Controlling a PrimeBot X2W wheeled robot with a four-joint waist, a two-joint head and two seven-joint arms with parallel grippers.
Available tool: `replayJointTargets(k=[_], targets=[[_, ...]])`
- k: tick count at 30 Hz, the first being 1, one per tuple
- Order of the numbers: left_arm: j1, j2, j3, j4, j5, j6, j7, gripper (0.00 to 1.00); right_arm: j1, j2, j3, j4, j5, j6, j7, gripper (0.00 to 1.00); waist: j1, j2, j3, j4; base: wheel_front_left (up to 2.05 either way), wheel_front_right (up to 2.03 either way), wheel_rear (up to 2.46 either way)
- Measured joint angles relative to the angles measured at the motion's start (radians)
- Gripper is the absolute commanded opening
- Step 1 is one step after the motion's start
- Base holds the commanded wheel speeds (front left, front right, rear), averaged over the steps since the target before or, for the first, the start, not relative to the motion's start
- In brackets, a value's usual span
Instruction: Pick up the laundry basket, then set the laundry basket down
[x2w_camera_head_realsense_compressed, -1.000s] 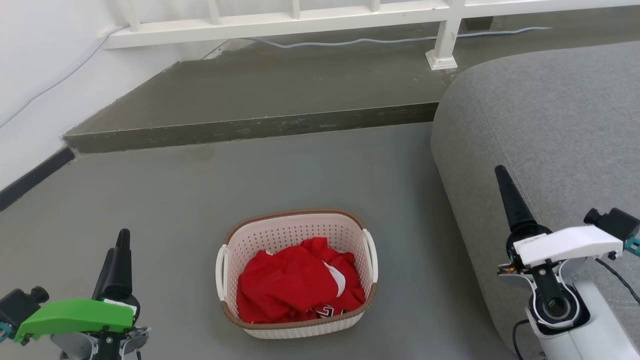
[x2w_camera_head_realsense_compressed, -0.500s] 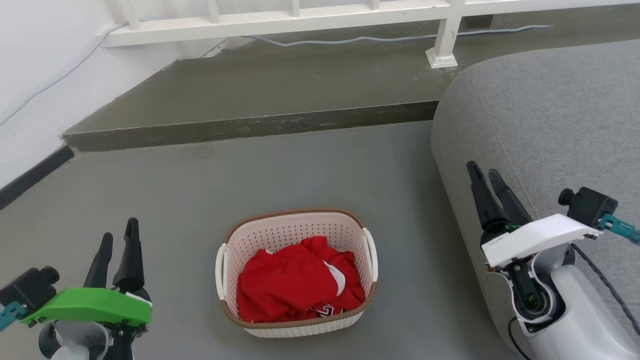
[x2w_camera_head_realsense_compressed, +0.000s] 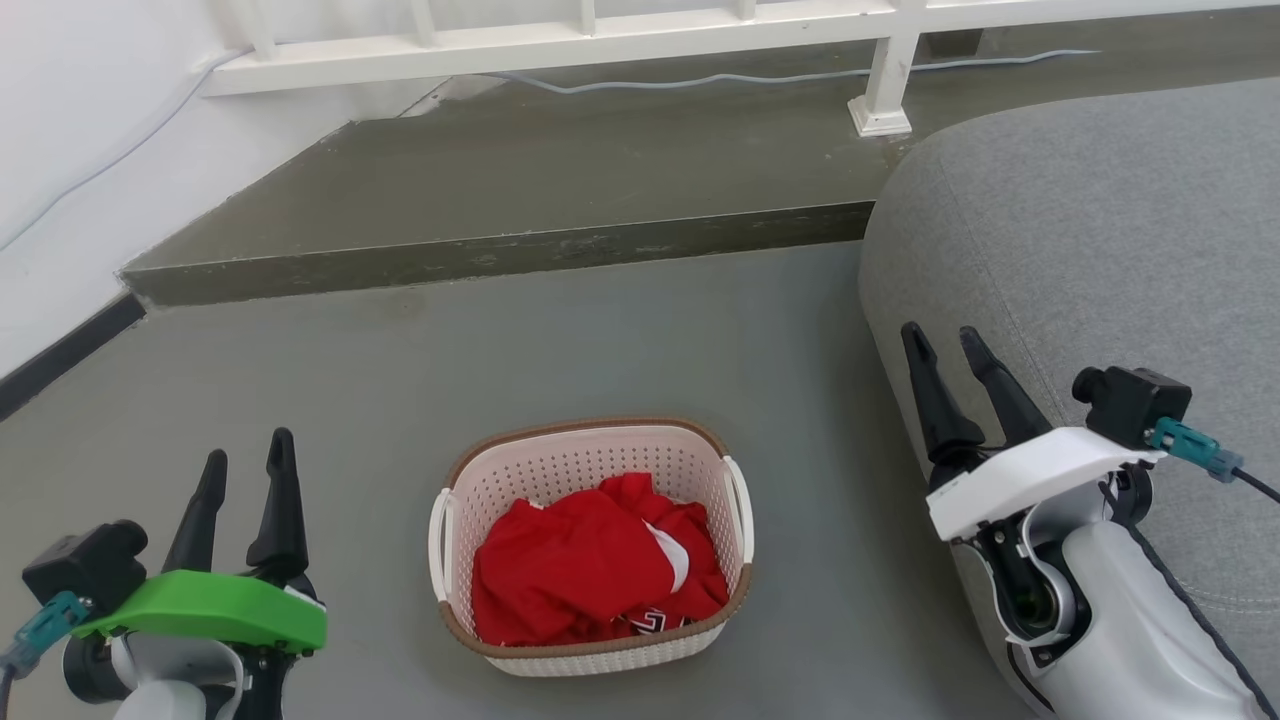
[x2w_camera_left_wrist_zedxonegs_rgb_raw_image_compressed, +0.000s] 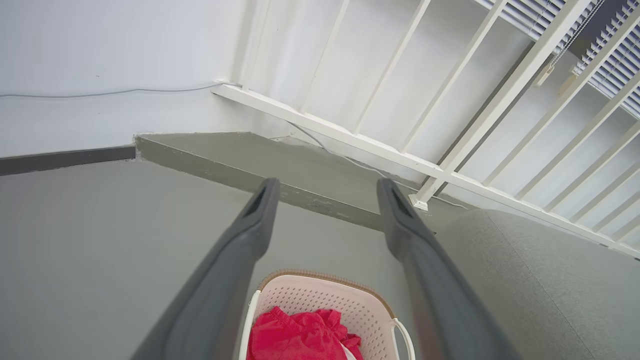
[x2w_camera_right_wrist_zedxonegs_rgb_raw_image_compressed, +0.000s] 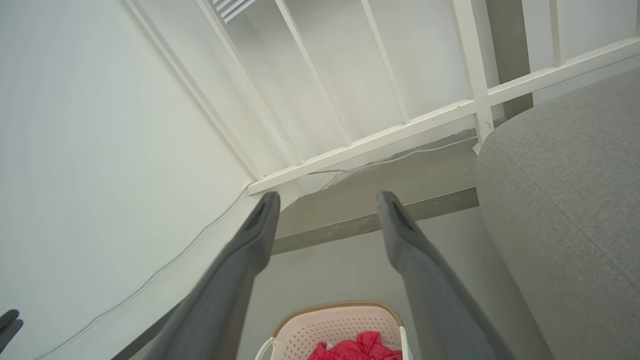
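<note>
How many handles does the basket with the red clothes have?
2. The left handle is on the laundry basket, on its left side. The right handle is on its right side, toward the grey sofa. Neither is hidden.

left gripper (x2w_camera_left_wrist_zedxonegs_rgb_raw_image_compressed: 325, 187) fingers spread, empty | laundry basket (x2w_camera_left_wrist_zedxonegs_rgb_raw_image_compressed: 360, 305) on floor below | red cloth (x2w_camera_left_wrist_zedxonegs_rgb_raw_image_compressed: 300, 337) inside

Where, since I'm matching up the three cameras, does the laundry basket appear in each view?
Head view: laundry basket at lower centre, whole, on the grey floor.
Left wrist view: bottom centre, cut off by the bottom edge.
Right wrist view: bottom centre, with less of it in frame.
Shared landmark: the white railing beyond the basket.
</note>
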Motion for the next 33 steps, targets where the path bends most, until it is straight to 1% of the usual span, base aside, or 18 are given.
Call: replayJointTargets(k=[6, 12, 13, 22, 33], targets=[[-0.007, -0.006, -0.006, -0.002, 0.07, 0.003, -0.021, 1.0, -0.008, 0.0, 0.02, 0.002, -0.071, -0.013, -0.024, 1.0, 0.0, 0.0, -0.001, -0.001, 0.0, 0.0, 0.0], [-0.008, -0.007, -0.007, -0.009, 0.149, 0.003, -0.042, 1.0, -0.021, 0.0, 0.044, 0.006, -0.146, -0.016, -0.041, 1.0, 0.0, 0.0, -0.001, -0.002, 0.0, 0.0, 0.0], [-0.008, -0.007, -0.007, -0.011, 0.163, 0.003, -0.047, 1.0, -0.023, 0.0, 0.048, 0.006, -0.158, -0.021, -0.047, 1.0, 0.0, 0.0, -0.001, -0.002, 0.0, 0.0, 0.0], [-0.009, -0.01, -0.008, -0.027, 0.271, 0.003, -0.077, 1.0, -0.045, -0.002, 0.076, 0.006, -0.27, -0.024, -0.077, 1.0, 0.0, 0.0, 0.005, -0.003, 0.0, 0.0, 0.0], [-0.01, -0.021, 0.004, -0.026, 0.281, 0.003, -0.077, 1.0, -0.046, 0.002, 0.069, 0.006, -0.286, -0.024, -0.08, 1.0, 0.0, 0.0, 0.014, -0.004, 0.0, 0.0, 0.0]])
